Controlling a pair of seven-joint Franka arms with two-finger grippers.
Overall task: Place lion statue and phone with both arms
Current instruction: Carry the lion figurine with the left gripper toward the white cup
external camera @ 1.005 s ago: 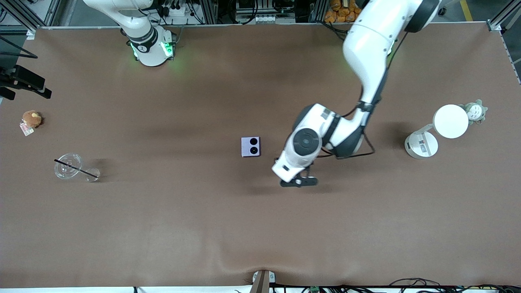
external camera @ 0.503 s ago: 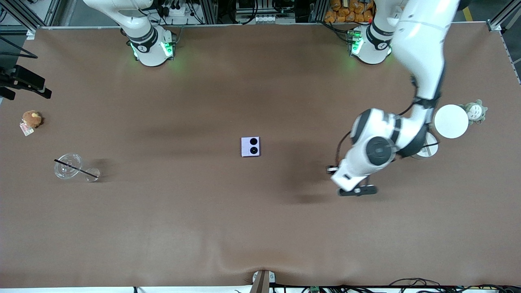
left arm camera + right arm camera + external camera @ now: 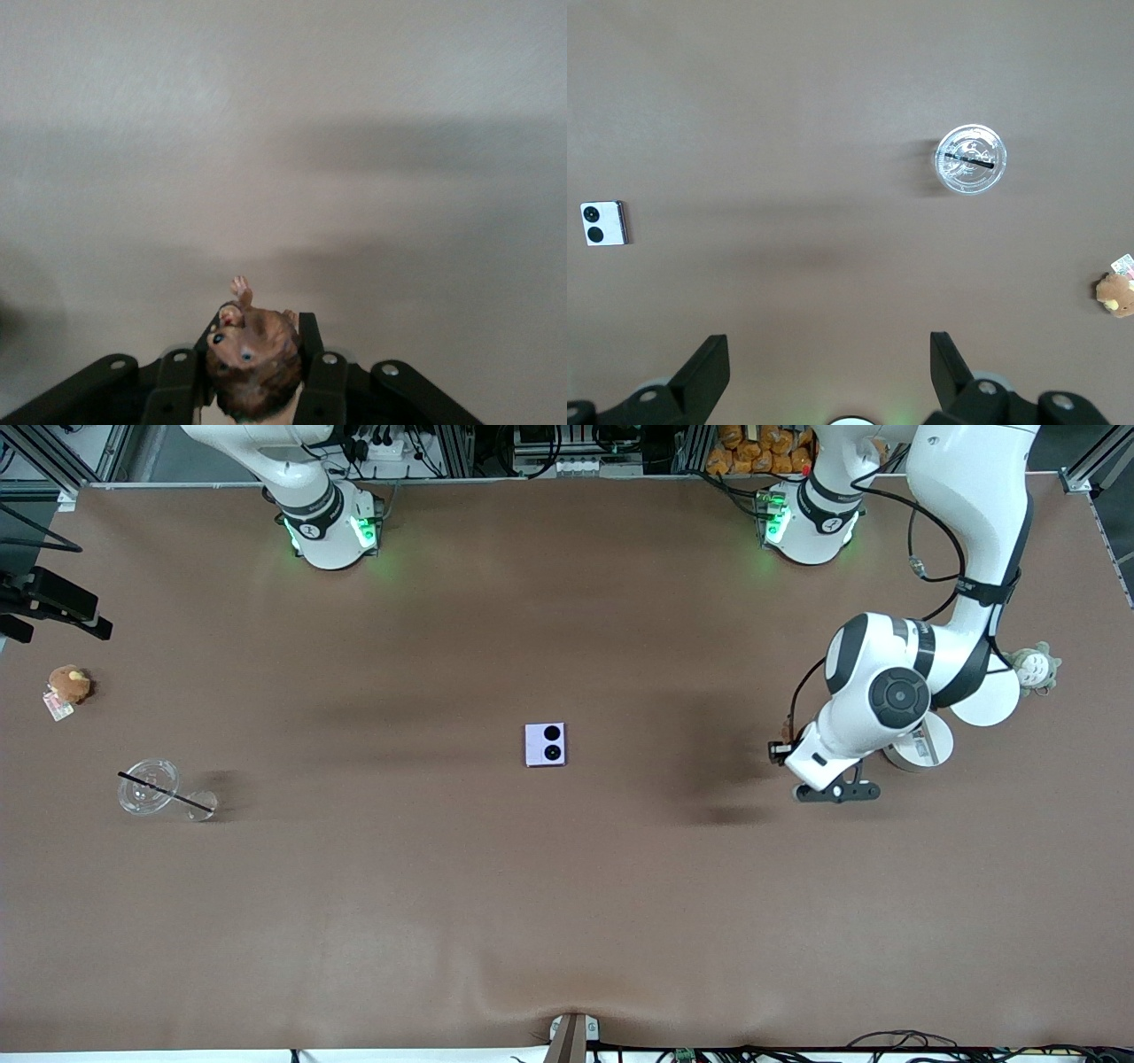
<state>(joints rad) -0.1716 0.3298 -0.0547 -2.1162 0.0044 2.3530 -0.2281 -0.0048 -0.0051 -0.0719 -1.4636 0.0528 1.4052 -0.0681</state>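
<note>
My left gripper (image 3: 837, 790) is up over the table beside the white lamp's base. In the left wrist view it (image 3: 257, 332) is shut on the lion statue (image 3: 252, 363), a small reddish-brown figurine with a darker mane, held between the black fingers. The phone (image 3: 545, 744), pale lavender with two black camera circles, lies flat at the table's middle, apart from both grippers. It also shows in the right wrist view (image 3: 603, 223). My right gripper (image 3: 828, 350) is open and empty, high over the table; it shows at the left edge of the front view.
A white desk lamp (image 3: 917, 746) and a grey-white plush (image 3: 1033, 666) stand at the left arm's end. A clear cup with a black straw (image 3: 149, 786) and a brown plush with a tag (image 3: 69, 684) lie at the right arm's end.
My left arm has swung from beside the phone toward its own end of the table, carrying the lion statue, and now hangs next to the lamp. The phone has not moved.
</note>
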